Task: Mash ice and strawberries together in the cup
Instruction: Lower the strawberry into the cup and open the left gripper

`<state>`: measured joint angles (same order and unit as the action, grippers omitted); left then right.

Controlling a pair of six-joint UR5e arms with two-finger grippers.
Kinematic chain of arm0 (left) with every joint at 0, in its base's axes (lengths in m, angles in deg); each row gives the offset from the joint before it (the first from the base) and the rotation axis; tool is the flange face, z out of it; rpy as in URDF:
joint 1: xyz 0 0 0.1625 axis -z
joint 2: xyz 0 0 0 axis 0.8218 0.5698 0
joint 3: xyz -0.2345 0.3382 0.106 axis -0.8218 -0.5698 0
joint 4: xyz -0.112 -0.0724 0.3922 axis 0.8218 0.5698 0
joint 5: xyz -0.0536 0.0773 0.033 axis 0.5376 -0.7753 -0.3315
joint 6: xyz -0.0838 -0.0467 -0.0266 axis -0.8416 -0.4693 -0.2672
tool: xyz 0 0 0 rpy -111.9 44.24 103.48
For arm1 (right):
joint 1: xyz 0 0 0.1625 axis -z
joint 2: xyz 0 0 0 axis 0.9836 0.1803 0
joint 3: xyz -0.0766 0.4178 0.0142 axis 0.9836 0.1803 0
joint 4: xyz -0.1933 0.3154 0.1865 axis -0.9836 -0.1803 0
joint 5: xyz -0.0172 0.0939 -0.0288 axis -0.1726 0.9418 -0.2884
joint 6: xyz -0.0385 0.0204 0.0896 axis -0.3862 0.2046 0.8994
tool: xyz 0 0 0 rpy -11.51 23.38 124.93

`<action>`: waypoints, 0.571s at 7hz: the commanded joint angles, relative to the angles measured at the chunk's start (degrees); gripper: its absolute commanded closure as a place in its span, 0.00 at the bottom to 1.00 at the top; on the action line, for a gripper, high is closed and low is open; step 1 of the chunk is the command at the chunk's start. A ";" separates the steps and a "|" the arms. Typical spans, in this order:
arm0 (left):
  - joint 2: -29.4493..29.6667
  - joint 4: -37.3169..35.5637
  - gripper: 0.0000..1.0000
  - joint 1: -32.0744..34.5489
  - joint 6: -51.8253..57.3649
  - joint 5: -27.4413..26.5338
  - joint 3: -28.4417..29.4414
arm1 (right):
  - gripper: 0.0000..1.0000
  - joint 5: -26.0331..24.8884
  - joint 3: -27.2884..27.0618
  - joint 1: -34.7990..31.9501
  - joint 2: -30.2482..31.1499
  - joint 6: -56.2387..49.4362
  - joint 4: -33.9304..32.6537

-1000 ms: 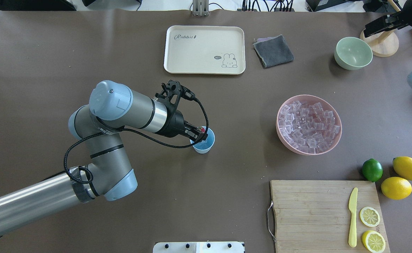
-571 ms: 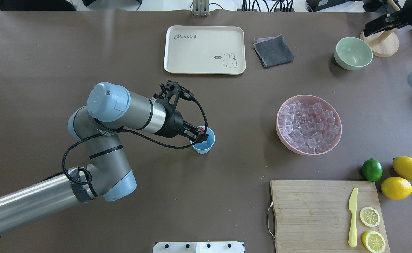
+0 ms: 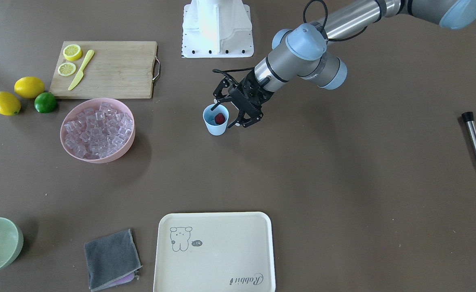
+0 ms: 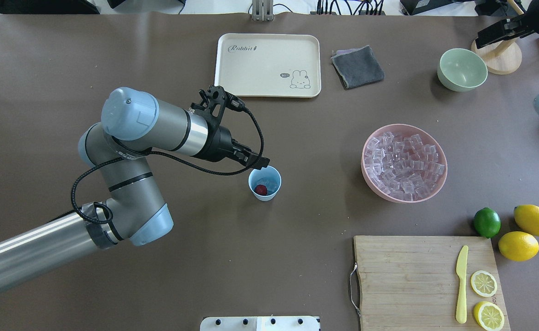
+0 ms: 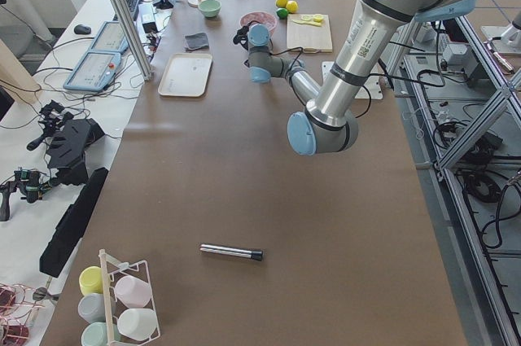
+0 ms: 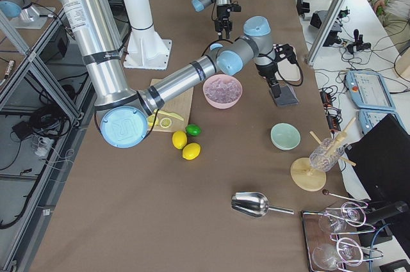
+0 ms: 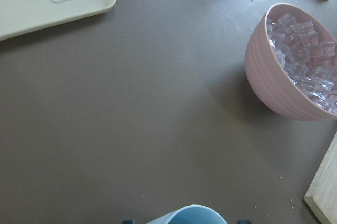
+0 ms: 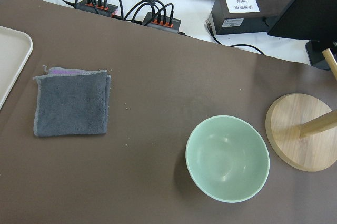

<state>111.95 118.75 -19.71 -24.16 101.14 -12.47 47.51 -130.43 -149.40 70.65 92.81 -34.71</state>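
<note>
The strawberry [image 4: 261, 189] is seen lying in the cup [image 4: 265, 196], which is set upright mid-table for mashing. Just beyond its rim the left gripper [image 3: 227, 117] is held spread and empty, so the mouth is left clear. Farther off, ice [image 4: 405, 163] is heaped in the pink bowl [image 4: 384, 195].

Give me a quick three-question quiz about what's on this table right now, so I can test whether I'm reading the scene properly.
1. True or false: the strawberry lies on the cutting board.
2. The left gripper, close by the cup, is: A) shut on it, B) open, C) holding a knife.
3. How many whole lemons sit beside the lime?

Key: 1 false, it lies inside the cup; 2 B; 3 two.
</note>
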 commanded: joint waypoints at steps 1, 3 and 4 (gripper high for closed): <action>-3.67 0.04 0.03 8.96 0.10 6.22 -1.72 | 0.00 0.59 -0.28 0.00 -0.06 -0.04 -0.15; -8.34 -1.00 0.05 20.73 1.24 11.85 -0.77 | 0.00 3.30 0.50 -0.96 -0.15 -0.82 -0.94; -9.14 -1.62 0.03 26.09 1.42 16.14 1.16 | 0.00 6.10 1.55 -2.88 -0.06 -1.09 -1.47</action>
<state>104.35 117.86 -0.27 -23.13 112.84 -13.08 50.81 -129.86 -150.54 70.55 92.16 -35.61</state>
